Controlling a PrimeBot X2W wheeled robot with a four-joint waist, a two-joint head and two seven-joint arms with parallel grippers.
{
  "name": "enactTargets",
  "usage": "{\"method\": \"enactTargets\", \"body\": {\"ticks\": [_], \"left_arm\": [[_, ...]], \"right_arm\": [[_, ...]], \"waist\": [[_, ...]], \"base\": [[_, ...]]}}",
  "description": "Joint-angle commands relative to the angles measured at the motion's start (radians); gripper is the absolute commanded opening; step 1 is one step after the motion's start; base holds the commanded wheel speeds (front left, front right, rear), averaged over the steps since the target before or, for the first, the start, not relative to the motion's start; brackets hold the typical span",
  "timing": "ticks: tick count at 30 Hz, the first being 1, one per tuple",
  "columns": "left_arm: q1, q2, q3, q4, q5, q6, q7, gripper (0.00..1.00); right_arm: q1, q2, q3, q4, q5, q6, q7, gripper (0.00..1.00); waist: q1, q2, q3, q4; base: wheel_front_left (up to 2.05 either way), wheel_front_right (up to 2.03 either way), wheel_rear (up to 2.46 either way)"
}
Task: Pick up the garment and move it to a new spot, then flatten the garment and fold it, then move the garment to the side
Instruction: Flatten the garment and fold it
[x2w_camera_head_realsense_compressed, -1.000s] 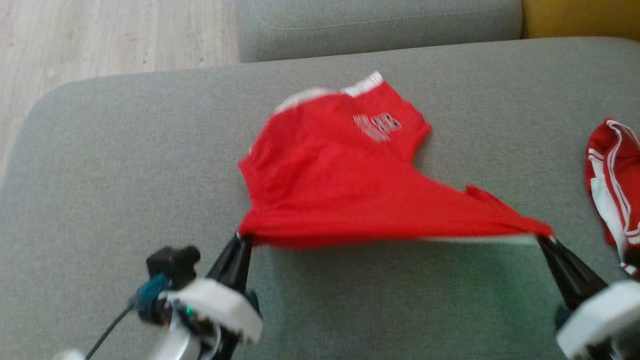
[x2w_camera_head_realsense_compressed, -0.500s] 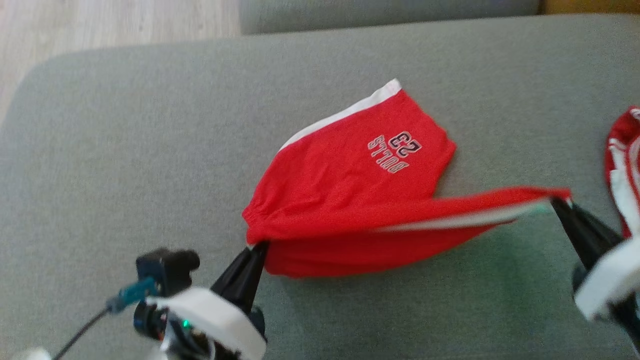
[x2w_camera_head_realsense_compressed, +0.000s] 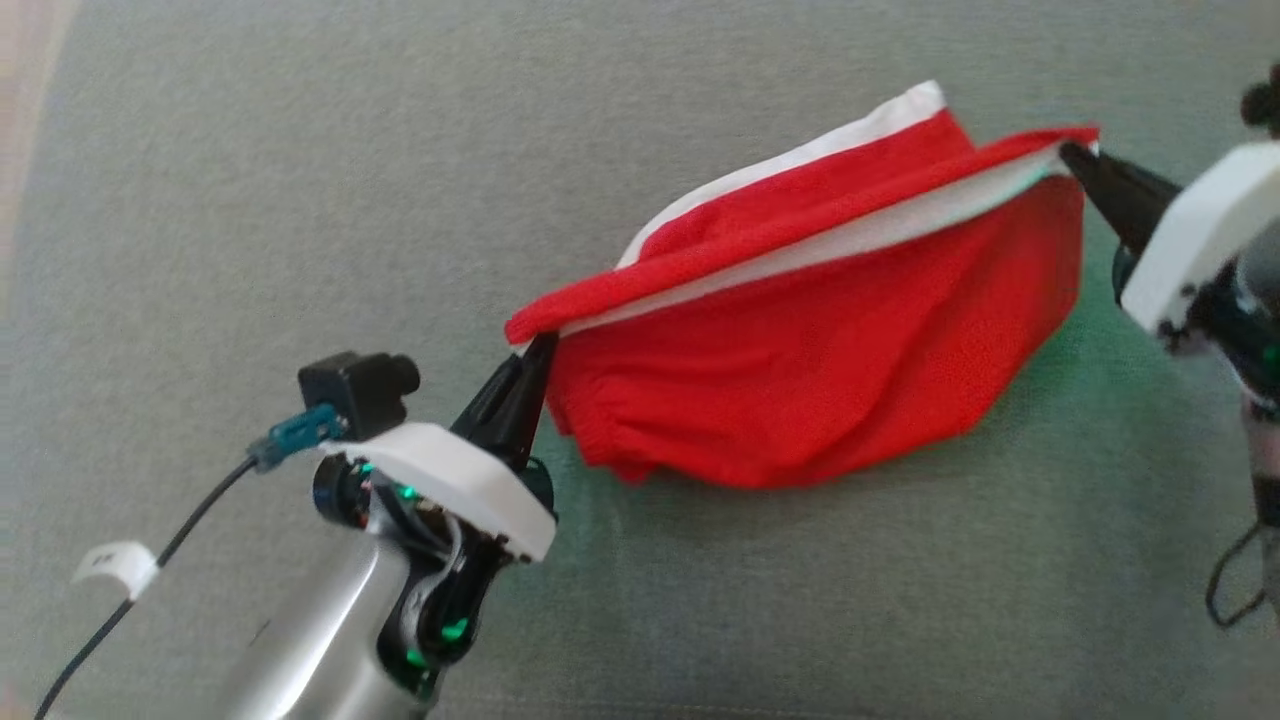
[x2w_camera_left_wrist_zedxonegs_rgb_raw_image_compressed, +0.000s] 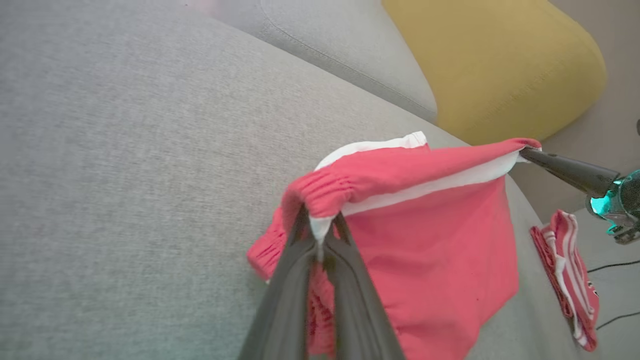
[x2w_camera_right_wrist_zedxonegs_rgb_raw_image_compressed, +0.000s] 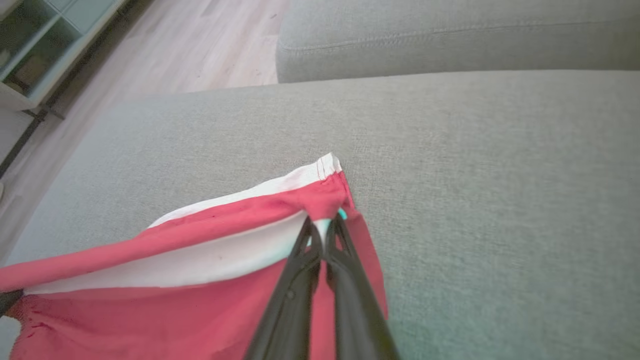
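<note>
The garment (x2w_camera_head_realsense_compressed: 820, 360) is a pair of red shorts with white trim, lifted by one edge and stretched between both grippers above the grey sofa cushion (x2w_camera_head_realsense_compressed: 250, 180). My left gripper (x2w_camera_head_realsense_compressed: 535, 345) is shut on the edge's left corner near the gathered waistband (x2w_camera_left_wrist_zedxonegs_rgb_raw_image_compressed: 320, 182). At the upper right, my right gripper (x2w_camera_head_realsense_compressed: 1070, 152) is shut on the other corner (x2w_camera_right_wrist_zedxonegs_rgb_raw_image_compressed: 325, 220). The lifted edge is folding back over the rest of the garment (x2w_camera_right_wrist_zedxonegs_rgb_raw_image_compressed: 150, 310), whose lower part hangs and rests on the cushion. In the left wrist view the right gripper (x2w_camera_left_wrist_zedxonegs_rgb_raw_image_compressed: 525, 152) pinches the far corner.
A second red and white garment (x2w_camera_left_wrist_zedxonegs_rgb_raw_image_compressed: 565, 270) lies on the cushion to the right. A yellow cushion (x2w_camera_left_wrist_zedxonegs_rgb_raw_image_compressed: 495, 65) and a grey backrest (x2w_camera_right_wrist_zedxonegs_rgb_raw_image_compressed: 450, 35) stand behind. Wooden floor (x2w_camera_right_wrist_zedxonegs_rgb_raw_image_compressed: 200, 45) lies beyond the cushion's left edge, with a cabinet (x2w_camera_right_wrist_zedxonegs_rgb_raw_image_compressed: 45, 45).
Both grippers have carried the held edge away over the garment, folding it back so the printed front is hidden. The head camera has tilted down and closer.
</note>
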Motion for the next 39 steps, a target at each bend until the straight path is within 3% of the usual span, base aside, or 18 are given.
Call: {"method": "enactTargets", "body": {"ticks": [1, 9, 10, 11, 12, 13, 15, 16, 17, 21, 29, 33, 39], "left_arm": [[-0.049, 0.003, 0.034, -0.016, 0.011, -0.007, -0.017, 0.00], [-0.162, -0.084, 0.009, 0.190, 0.011, -0.072, -0.072, 0.00], [-0.172, -0.092, 0.007, 0.214, 0.011, -0.079, -0.077, 0.00], [-0.181, -0.100, 0.003, 0.238, 0.008, -0.086, -0.077, 0.00], [-0.188, -0.106, 0.001, 0.259, 0.004, -0.093, -0.079, 0.00], [-0.195, -0.111, 0.002, 0.277, 0.000, -0.099, -0.083, 0.00], [-0.201, -0.116, -0.002, 0.312, -0.003, -0.108, -0.085, 0.56], [-0.202, -0.117, -0.001, 0.325, -0.004, -0.111, -0.090, 0.94], [-0.199, -0.115, 0.003, 0.343, 0.000, -0.109, -0.106, 1.00], [-0.177, -0.091, 0.022, 0.347, 0.034, -0.070, -0.165, 1.00], [-0.054, -0.007, 0.089, 0.228, 0.121, 0.091, -0.300, 1.00], [-0.016, 0.043, 0.118, 0.138, 0.199, 0.177, -0.378, 1.00], [-0.006, 0.098, 0.128, 0.049, 0.302, 0.253, -0.425, 1.00]], "right_arm": [[-0.036, -0.025, 0.022, -0.012, 0.006, -0.001, -0.017, 0.00], [-0.194, -0.038, 0.142, 0.253, 0.061, -0.001, -0.186, 0.01], [-0.203, -0.040, 0.162, 0.275, 0.067, -0.001, -0.211, 0.32], [-0.210, -0.039, 0.182, 0.292, 0.074, -0.001, -0.239, 0.95], [-0.215, -0.041, 0.207, 0.303, 0.083, -0.001, -0.269, 1.00], [-0.220, -0.047, 0.235, 0.310, 0.084, -0.001, -0.307, 1.00], [-0.217, -0.059, 0.285, 0.333, 0.095, -0.001, -0.371, 1.00], [-0.214, -0.065, 0.306, 0.341, 0.100, -0.001, -0.407, 1.00], [-0.206, -0.076, 0.336, 0.357, 0.114, -0.001, -0.472, 1.00], [-0.186, -0.096, 0.360, 0.361, 0.114, -0.001, -0.632, 1.00], [-0.091, -0.092, 0.269, 0.299, -0.026, -0.001, -0.905, 1.00], [-0.004, -0.056, 0.178, 0.206, -0.124, -0.001, -0.938, 1.00], [0.136, 0.028, 0.074, 0.034, -0.239, -0.001, -0.897, 1.00]], "waist": [[-0.0002, 0.0000, 0.024, 0.032], [-0.0002, 0.0000, 0.046, 0.072], [-0.0002, 0.0000, 0.048, 0.072], [-0.0002, 0.0000, 0.049, 0.071], [-0.0002, 0.0000, 0.051, 0.069], [-0.0002, 0.0000, 0.053, 0.065], [-0.0002, 0.0000, 0.051, 0.057], [-0.0002, 0.0000, 0.050, 0.052], [-0.0002, 0.0000, 0.045, 0.042], [-0.0002, 0.0000, 0.027, 0.016], [-0.0002, 0.0000, -0.038, -0.046], [-0.0002, 0.0000, -0.069, -0.071], [-0.0002, 0.0000, -0.091, -0.102]], "base": [[0.00, 0.00, 0.00], [0.00, 0.00, 0.00], [0.00, 0.00, 0.00], [0.00, 0.00, 0.00], [0.00, 0.00, 0.00], [0.00, 0.00, 0.00], [0.00, 0.00, 0.00], [0.00, 0.00, 0.00], [0.00, 0.00, 0.00], [0.00, 0.00, 0.00], [0.00, 0.00, 0.00], [0.00, 0.00, 0.00], [0.00, 0.00, 0.00]]}}
